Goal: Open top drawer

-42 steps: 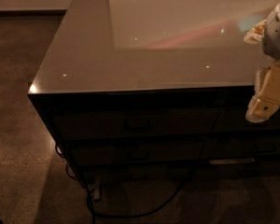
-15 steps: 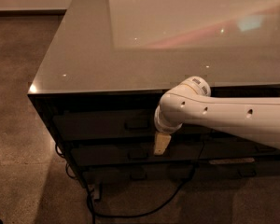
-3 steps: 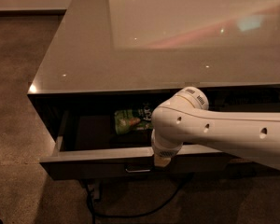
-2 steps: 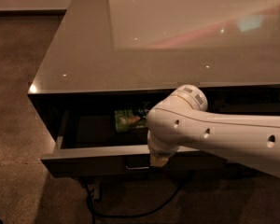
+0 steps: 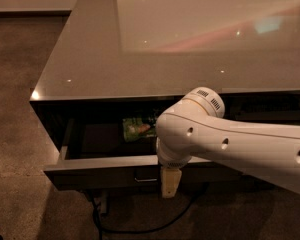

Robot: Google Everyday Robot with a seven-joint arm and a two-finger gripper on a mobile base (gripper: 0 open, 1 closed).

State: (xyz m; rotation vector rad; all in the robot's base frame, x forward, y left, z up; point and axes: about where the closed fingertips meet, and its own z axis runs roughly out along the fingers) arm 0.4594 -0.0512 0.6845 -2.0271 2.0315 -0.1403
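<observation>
The top drawer point(image 5: 100, 176) stands pulled out from under the grey countertop point(image 5: 90, 69). Its dark front faces me and its small handle point(image 5: 146, 177) sits at the centre. My gripper point(image 5: 170, 182) hangs at the end of the white arm point(image 5: 230, 144), right in front of the drawer front and just right of the handle. Whether it touches the handle I cannot tell. The arm hides the right part of the drawer. A green snack bag point(image 5: 138, 128) lies inside, towards the back.
A black cable point(image 5: 140, 230) loops on the floor under the cabinet. Brown speckled floor point(image 5: 15, 134) lies to the left and front. The lower drawer fronts are in shadow below the open drawer.
The drawer has gone from shut to pulled out. In the last second it stayed where it was, with the gripper moving a little lower at its front.
</observation>
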